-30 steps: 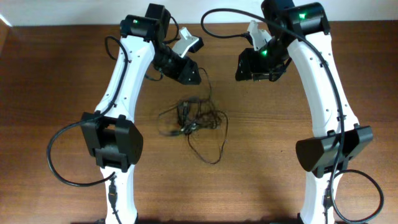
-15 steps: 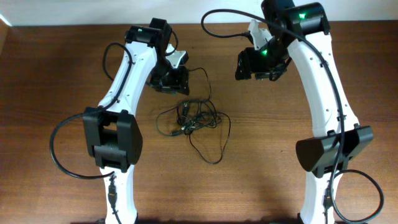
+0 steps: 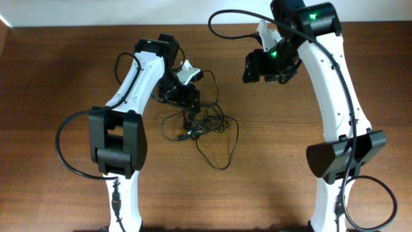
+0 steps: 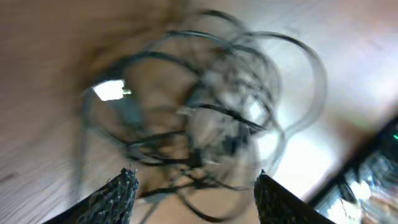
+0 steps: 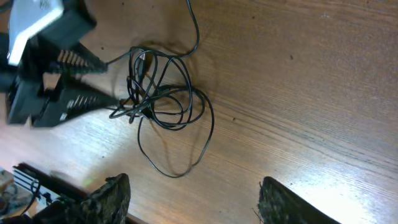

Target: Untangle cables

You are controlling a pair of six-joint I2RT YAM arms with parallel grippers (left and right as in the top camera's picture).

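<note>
The cables [image 3: 201, 125] lie as one tangled black bunch at the middle of the wooden table, with a long loop [image 3: 219, 158] trailing toward the front. My left gripper [image 3: 188, 102] hangs at the bunch's back left edge. In the blurred left wrist view its jaws [image 4: 196, 193] stand open, with cables [image 4: 211, 118] just beyond the fingertips and nothing gripped. My right gripper [image 3: 254, 69] is raised at the back right, well apart from the tangle. Its wrist view shows it open [image 5: 196, 199] and empty, with the cables [image 5: 165, 102] ahead and the left gripper [image 5: 50, 81] beside them.
One thin strand [image 3: 212, 80] runs from the bunch toward the back of the table. Both white arm bases stand at the front left [image 3: 116, 148] and front right [image 3: 341, 158]. Bare wood [image 3: 277, 135] lies right of the tangle.
My left gripper has swung from the back down to the bunch's edge and its jaws have widened. The right gripper's jaws opened a little; its arm stayed put.
</note>
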